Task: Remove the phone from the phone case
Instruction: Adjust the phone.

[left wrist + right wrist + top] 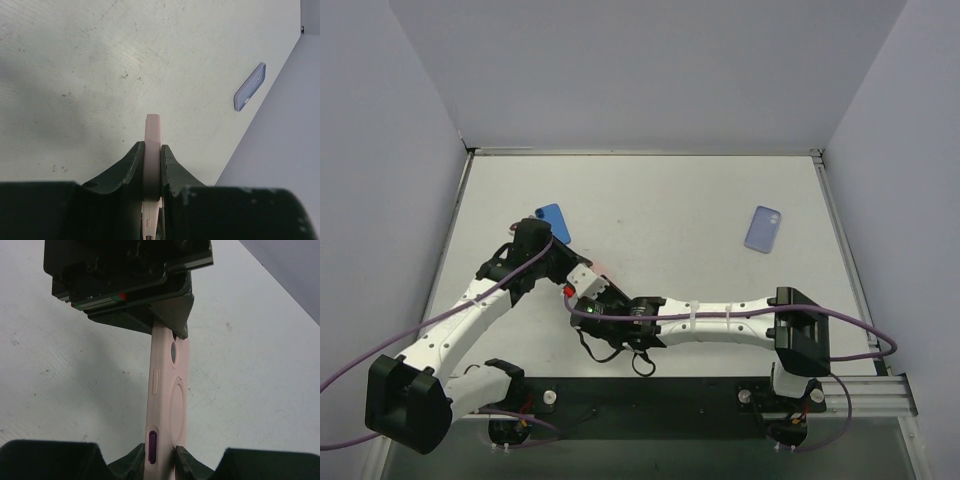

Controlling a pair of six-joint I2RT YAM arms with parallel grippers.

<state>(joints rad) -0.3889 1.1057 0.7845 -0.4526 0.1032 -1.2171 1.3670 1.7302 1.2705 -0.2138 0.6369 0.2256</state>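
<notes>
Both of your claws are clamped on the same thing, the pink phone case [167, 390], which hangs above the table [670, 200] between them; your right gripper [162, 457] pinches one end across its thickness, and your left gripper [171, 329] pinches the other end the same way. In the left wrist view the case stands edge-on between the closed fingers [131, 162]. Judging by this, the two-ended hold is there so one arm can brace the case while the other flexes or peels it.

The phone looks to be inside yet; a purple strip [153, 446] shows through the side slot near your right fingers, and I take that for the handset's edge, though the back shows only the round ring and a camera opening.

Two other pieces lie on the table, well apart from the work: a blue slab [553, 222] just beyond your left wrist, and a lavender slab [763, 228] off to the right; whether each is a phone or a case you cannot tell.

No brand, label or writing can be read anywhere; the only marking is a small red and green spot [119, 296] on the left gripper's body.
</notes>
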